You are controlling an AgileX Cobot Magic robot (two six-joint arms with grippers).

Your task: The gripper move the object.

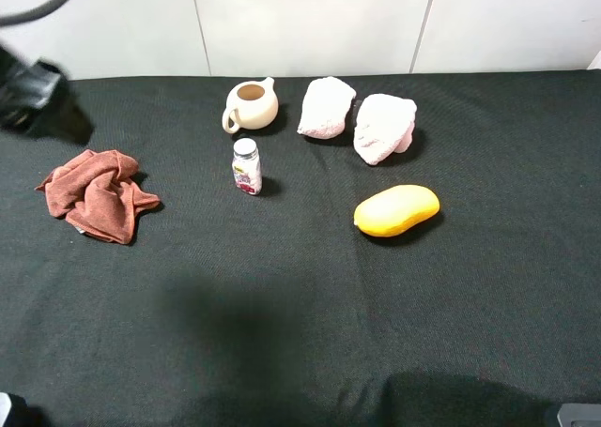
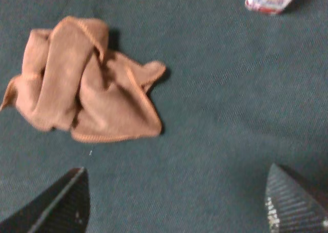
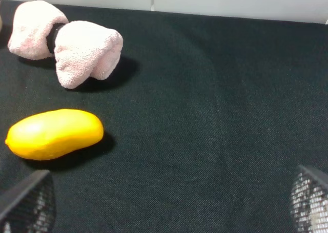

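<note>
Fingers (image 2: 56, 205) of the left gripper (image 2: 177, 205) spread wide, empty, above the black cloth surface (image 1: 300, 314); right fingers (image 3: 28, 205) likewise. Only the high view shows the whole teapot (image 1: 252, 105), at the back near the white wall (image 1: 310, 19), beside pink towels (image 1: 357, 117).

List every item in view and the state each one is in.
teapot: upright, lidless, untouched
bottle: upright, capped
brown cloth: crumpled
pink towels: two, bunched, side by side
yellow object: lying on its side
left claw: open, empty
right claw: open, empty
</note>
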